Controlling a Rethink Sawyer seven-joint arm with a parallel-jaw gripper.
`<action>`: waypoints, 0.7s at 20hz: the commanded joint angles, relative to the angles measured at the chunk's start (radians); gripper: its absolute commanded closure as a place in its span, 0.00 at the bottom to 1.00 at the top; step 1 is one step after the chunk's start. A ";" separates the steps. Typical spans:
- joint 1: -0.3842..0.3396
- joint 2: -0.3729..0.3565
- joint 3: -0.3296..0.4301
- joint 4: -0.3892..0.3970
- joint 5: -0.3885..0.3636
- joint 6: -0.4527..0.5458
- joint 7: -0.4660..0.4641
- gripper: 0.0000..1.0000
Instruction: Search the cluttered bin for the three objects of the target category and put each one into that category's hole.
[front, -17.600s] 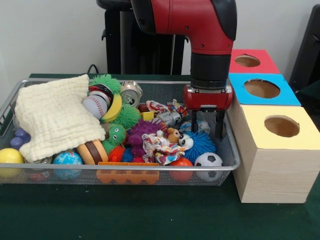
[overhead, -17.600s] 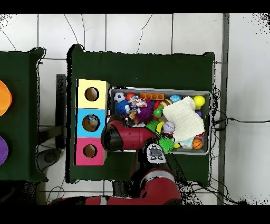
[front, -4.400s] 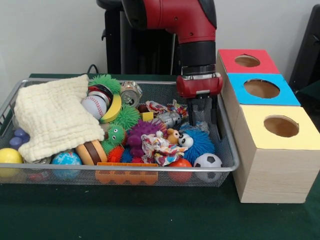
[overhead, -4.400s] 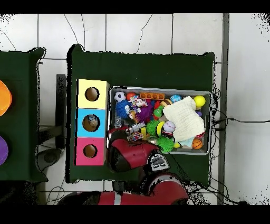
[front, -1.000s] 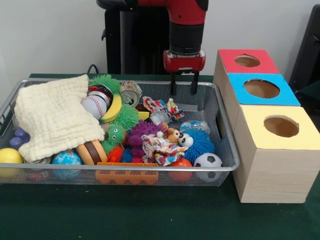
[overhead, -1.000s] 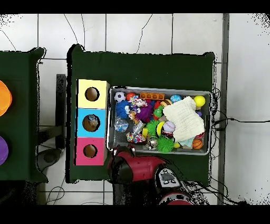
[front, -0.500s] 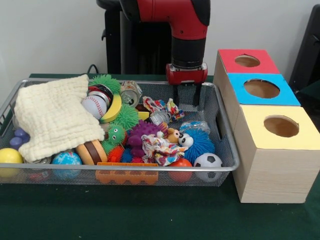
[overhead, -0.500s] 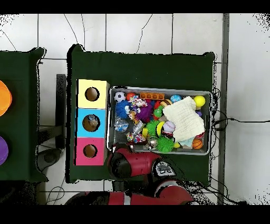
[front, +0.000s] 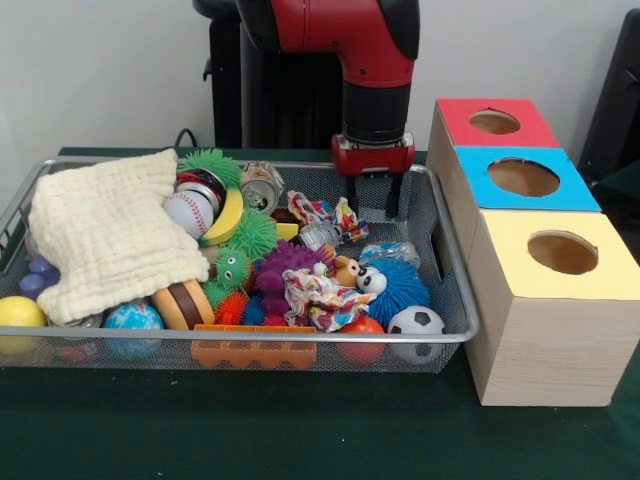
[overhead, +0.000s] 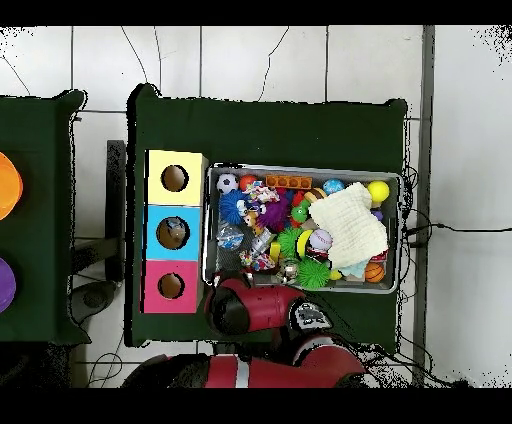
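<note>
The red and black robot arm's gripper (front: 373, 198) hangs over the far right corner of the silver wire mesh bin (front: 452, 300). Its two dark fingers (front: 391, 196) are spread apart and they hold nothing. Just beside them, to the left, lies a colourful knotted cloth toy (front: 322, 213) and a small clear plastic bottle (front: 318, 236). The bin is full of toys: a cream knitted cloth (front: 105, 231) covers the left part, a white baseball (front: 187, 212) and a yellow banana (front: 229, 217) lie next to it, a black and white football (front: 416, 322) rests at the near right corner. To the right of the bin, on the dark green tabletop (front: 300, 425), stands a wooden box with a red hole top (front: 492, 122), a blue hole top (front: 524, 178) and a yellow hole top (front: 561, 253).
</note>
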 joint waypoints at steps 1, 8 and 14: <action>-0.026 0.041 0.071 -0.146 0.055 0.052 0.135 0.00; -0.028 -0.003 0.100 -0.187 0.097 0.219 0.093 0.00; -0.045 -0.069 0.127 -0.174 0.113 0.325 0.075 0.00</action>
